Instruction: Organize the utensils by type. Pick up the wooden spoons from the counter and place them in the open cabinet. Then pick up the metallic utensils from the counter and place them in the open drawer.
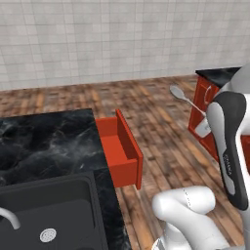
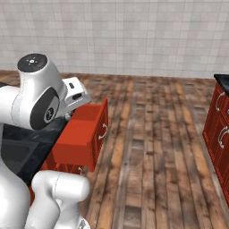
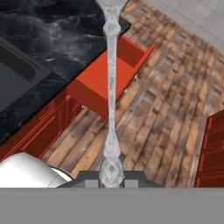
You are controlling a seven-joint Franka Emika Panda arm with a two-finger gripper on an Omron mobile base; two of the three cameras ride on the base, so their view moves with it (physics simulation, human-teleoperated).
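Observation:
My gripper (image 3: 111,174) is shut on the handle end of a shiny silver spoon (image 3: 111,83), one of the metallic utensils. In the left base view the spoon (image 1: 181,95) points up and away from the gripper (image 1: 202,128), in the air above the wooden floor to the right of the drawer. The open red drawer (image 1: 118,147) juts from under the black marble counter (image 1: 46,139); its red floor looks bare. In the hand view the drawer (image 3: 103,83) lies behind the spoon's handle. The right base view shows the drawer (image 2: 82,134) with its curved silver pull.
A dark sink (image 1: 49,215) with a faucet is set into the counter near me. Red cabinet fronts (image 2: 219,125) under another black counter (image 1: 219,75) stand across the wooden floor (image 2: 156,147) on the right. A tiled wall closes the back.

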